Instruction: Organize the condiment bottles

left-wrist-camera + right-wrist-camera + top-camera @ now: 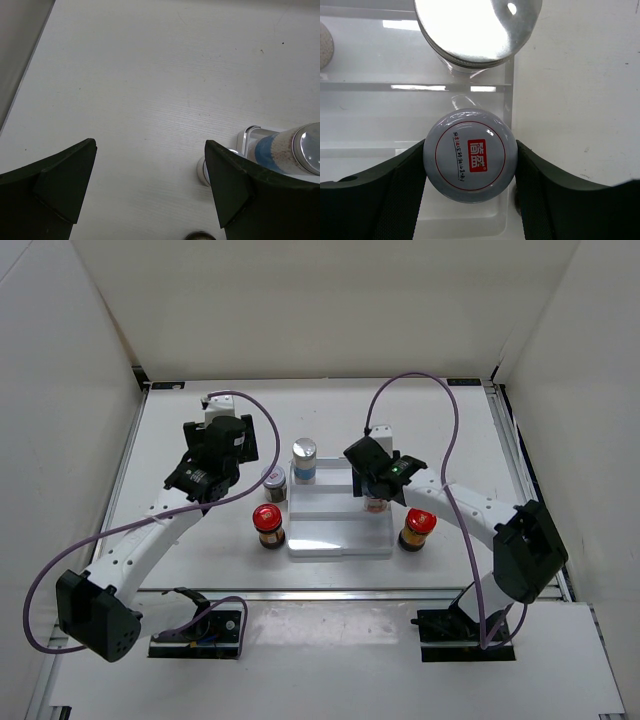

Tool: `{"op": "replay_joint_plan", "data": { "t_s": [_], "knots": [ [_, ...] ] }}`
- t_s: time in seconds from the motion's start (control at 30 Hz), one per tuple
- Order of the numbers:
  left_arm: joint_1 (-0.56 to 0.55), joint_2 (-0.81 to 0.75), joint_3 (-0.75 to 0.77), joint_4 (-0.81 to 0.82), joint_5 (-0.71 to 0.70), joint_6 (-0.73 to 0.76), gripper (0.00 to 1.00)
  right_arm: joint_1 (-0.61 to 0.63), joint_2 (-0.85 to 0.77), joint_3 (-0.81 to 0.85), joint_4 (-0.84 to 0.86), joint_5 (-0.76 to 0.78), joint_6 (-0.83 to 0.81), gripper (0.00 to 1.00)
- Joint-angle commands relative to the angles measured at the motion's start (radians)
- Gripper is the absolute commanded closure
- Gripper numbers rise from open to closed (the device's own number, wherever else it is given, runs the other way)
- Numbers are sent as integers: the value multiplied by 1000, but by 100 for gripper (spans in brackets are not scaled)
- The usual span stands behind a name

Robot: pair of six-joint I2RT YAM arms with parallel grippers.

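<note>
Nearest, a grey-lidded jar (470, 155), its lid printed with a red square mark, fills the centre of the right wrist view. It is clamped between the two fingers of the right hand (376, 495) over the right end of the white stepped tray (340, 540). Whether it rests on the step cannot be told.

The left hand (150, 150) has its fingers wide apart and holds nothing, above bare desk (470, 440) to the upper left of the tray.

Bottles, six in all:
- **Silver-capped, two:** the left silver-capped bottle (304, 460) stands on the back step at the tray's left end. The right silver-capped bottle (477, 30) stands on the step just behind the clamped jar.
- **Grey-lidded, two:** the clamped one, and a second grey-lidded jar (274, 483) on the desk just beside the tray's left edge.
- **Red-lidded, two:** the left red-lidded jar (268, 525) and the right red-lidded jar (417, 528) stand on the desk on either side of the tray's front.

The desk is white and matt, and plain white walls (320, 310) enclose it at the left, back and right. Two purple cables (455, 430) loop up, one from each arm.
</note>
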Motion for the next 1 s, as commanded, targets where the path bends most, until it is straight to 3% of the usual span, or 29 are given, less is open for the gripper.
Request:
{"op": "replay_joint_plan", "data": {
  "t_s": [0.0,0.27,0.47,0.77,0.8,0.9,0.93,0.97],
  "knots": [
    [4,-32,-9,1,8,12,0,6,7,33,61,51,37,89],
    [4,-23,-9,1,26,12,0,6,-15,62,92,71,-5,90],
    [4,-4,-9,1,35,12,0,6,-6,-12,92,71,42,90],
    [4,16,-9,1,45,3,0,6,-6,-144,92,42,134,81],
    [4,16,-9,1,45,3,0,6,-6,-144,92,33,134,77],
    [4,16,-9,1,45,3,0,6,-33,-171,81,24,160,26],
    [-5,26,-9,1,54,3,0,18,-56,-171,68,24,169,4],
    [-5,26,-9,1,54,3,0,31,-68,-162,42,42,183,0]
  ]
}}
